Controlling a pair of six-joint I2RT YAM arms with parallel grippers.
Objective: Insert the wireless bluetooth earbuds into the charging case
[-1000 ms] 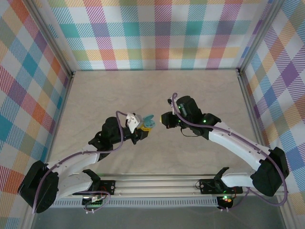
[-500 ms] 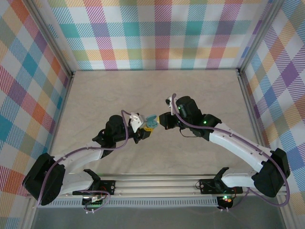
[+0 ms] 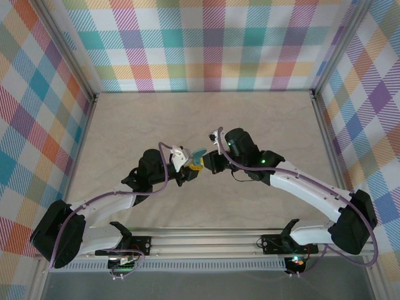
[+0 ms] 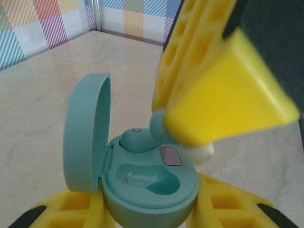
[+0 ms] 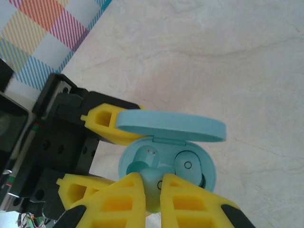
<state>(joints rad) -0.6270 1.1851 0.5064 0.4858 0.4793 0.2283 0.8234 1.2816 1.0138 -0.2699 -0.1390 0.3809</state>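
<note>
case (image 4: 151, 186): teal, lid (image 4: 85, 135) swung open, base clamped between the closed fingers of the left gripper (image 3: 193, 165)
earbud (image 5: 152, 183): pinched at the fingertips of the right gripper (image 5: 152, 190), which is closed down on it, above the case's front rim, not yet over the empty well (image 5: 141, 159)
second earbud (image 5: 188, 165): seated in the other well, just beside the right gripper's tip
tabletop (image 3: 262, 119): pale marble pattern, beneath both grippers
</note>
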